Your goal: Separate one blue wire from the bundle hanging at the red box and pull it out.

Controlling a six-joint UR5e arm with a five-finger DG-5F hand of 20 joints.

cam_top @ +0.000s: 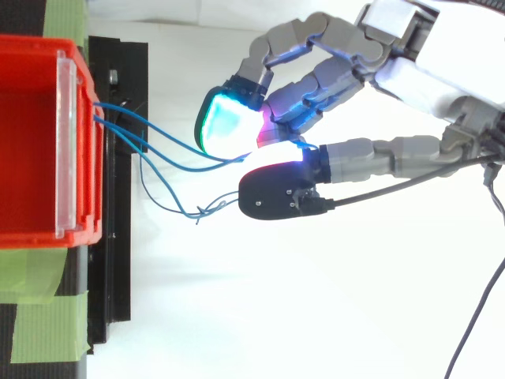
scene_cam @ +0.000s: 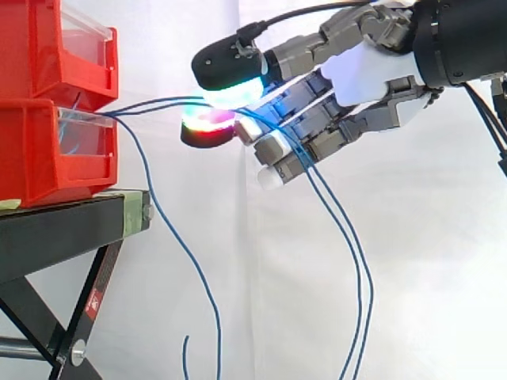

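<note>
Several thin blue wires (scene_cam: 158, 103) come out of the front of the lower red bin (scene_cam: 40, 158) at the left. Two of them run almost level to my hand (scene_cam: 364, 75), pass between its green-glowing pad (scene_cam: 230, 83) and its red-glowing pad (scene_cam: 207, 127), then hang down in front of the fingers (scene_cam: 348, 237). Another wire (scene_cam: 178, 237) drops loose from the bin past the stand. From above, the wires (cam_top: 166, 146) fan out from the bin's front wall (cam_top: 88, 174) to the hand (cam_top: 410, 79), whose curled fingers pinch them at the pads. A lower strand ends in a small tangle (cam_top: 201, 212).
A second red bin (scene_cam: 47, 47) sits stacked on the lower one. Both rest on a black stand (scene_cam: 63, 229) with slanted legs and green tape (cam_top: 39, 316) on its top. A white curtain hangs behind everything.
</note>
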